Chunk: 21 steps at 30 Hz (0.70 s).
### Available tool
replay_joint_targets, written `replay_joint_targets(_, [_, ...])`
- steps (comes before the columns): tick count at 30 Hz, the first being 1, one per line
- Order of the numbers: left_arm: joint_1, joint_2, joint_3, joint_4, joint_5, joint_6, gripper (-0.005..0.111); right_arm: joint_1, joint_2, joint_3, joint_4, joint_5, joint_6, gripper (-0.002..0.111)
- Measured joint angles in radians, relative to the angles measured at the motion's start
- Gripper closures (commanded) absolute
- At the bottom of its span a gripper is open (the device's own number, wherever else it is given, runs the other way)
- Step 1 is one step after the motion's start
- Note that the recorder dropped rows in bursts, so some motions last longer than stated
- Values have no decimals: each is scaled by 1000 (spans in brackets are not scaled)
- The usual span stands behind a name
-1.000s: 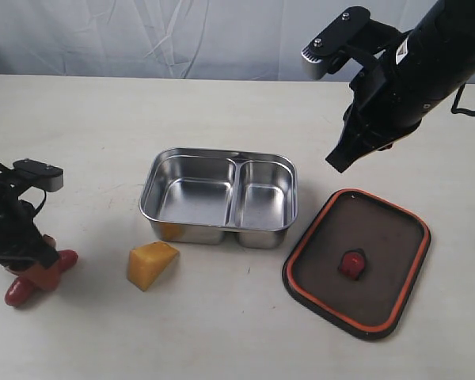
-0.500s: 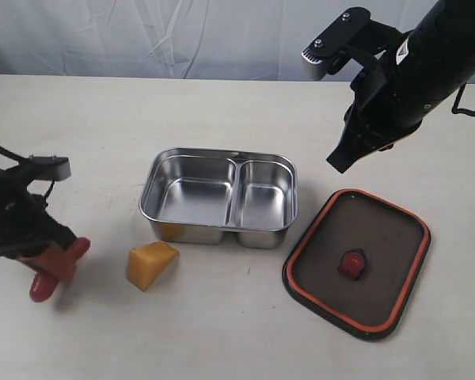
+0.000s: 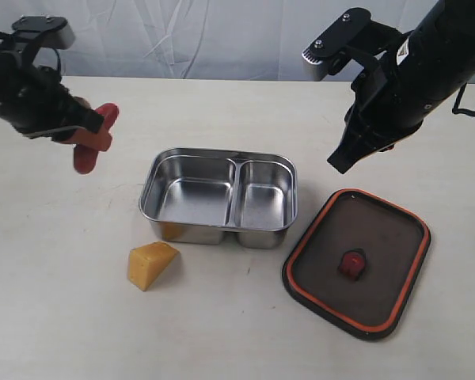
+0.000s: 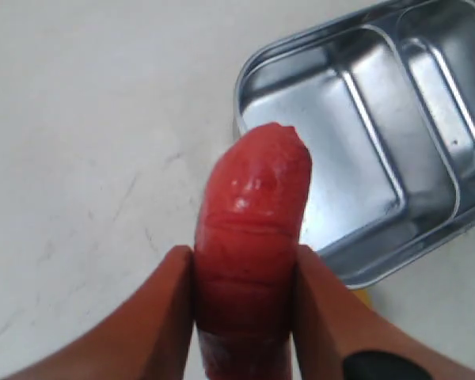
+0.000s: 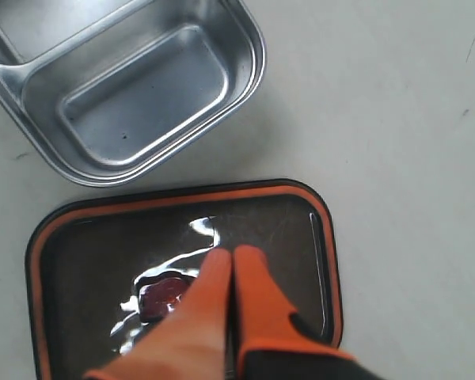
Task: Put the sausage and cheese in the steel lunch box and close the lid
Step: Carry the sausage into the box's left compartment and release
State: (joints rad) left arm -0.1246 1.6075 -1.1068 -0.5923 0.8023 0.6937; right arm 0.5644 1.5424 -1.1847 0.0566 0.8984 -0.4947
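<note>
In our left gripper [image 4: 244,269] the jaws are clamped on the sausage [image 4: 253,214]. They pinch it across its middle, so one rounded end sticks out past the orange fingers [image 4: 170,317]. The grip looks firm and centred, and we see no reason to re-grasp.

The sausage hangs in the air above the table [image 3: 63,317], to the left of the steel lunch box [image 3: 214,231] in the exterior view and not yet over it. We judge the step in hand to be the carry to the box.

To do it well, we should bring the sausage over the larger compartment [image 3: 194,194], which lies on our side of the divider. We would turn its length along the compartment's long side and go down low inside the walls before parting the jaws. A release from height could let the curved, ridged piece bounce or roll onto the rim. The smaller compartment [image 3: 261,198] would then be free for the cheese [image 3: 150,264], which lies on the table near the box's front left corner and well below our path.

Our right gripper [image 5: 229,293] has its jaws together on nothing and hovers over the lid [image 5: 87,261]. The lid lies flat on the table beside the box with its orange rim showing. That arm is well apart from the left arm's route, so it can wait there.
</note>
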Motion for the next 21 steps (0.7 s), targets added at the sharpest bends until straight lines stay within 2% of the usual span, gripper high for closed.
replay_joint_targets(6, [-133, 71, -48, 8, -105, 0, 107, 0, 0, 0, 2, 7, 5, 108])
replay_joint_targets(16, [-210, 229, -129, 23, -113, 2, 107, 0, 0, 0, 4, 39, 19, 108])
replay_joint_targets(21, [-241, 262, -158, 23, -94, 4, 93, 0, 0, 0, 4, 43, 28, 108])
